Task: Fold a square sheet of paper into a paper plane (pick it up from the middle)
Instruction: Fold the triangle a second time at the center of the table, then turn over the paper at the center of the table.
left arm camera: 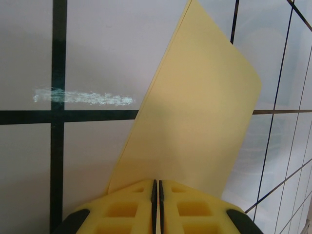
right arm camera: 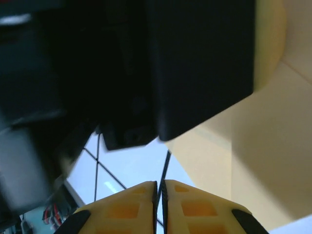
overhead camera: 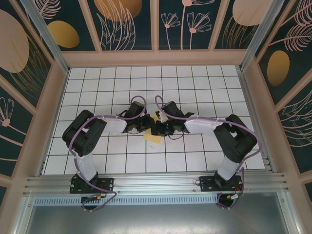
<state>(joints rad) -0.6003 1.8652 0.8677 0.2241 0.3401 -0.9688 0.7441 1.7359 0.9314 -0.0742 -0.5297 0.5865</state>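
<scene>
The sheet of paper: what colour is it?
The paper is plain pale yellow, clearest in the left wrist view.

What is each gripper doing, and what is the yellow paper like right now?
yellow paper: folded over, one edge pinched.
left gripper: shut on the yellow paper.
right gripper: slightly open; whether it holds anything is unclear.
</scene>
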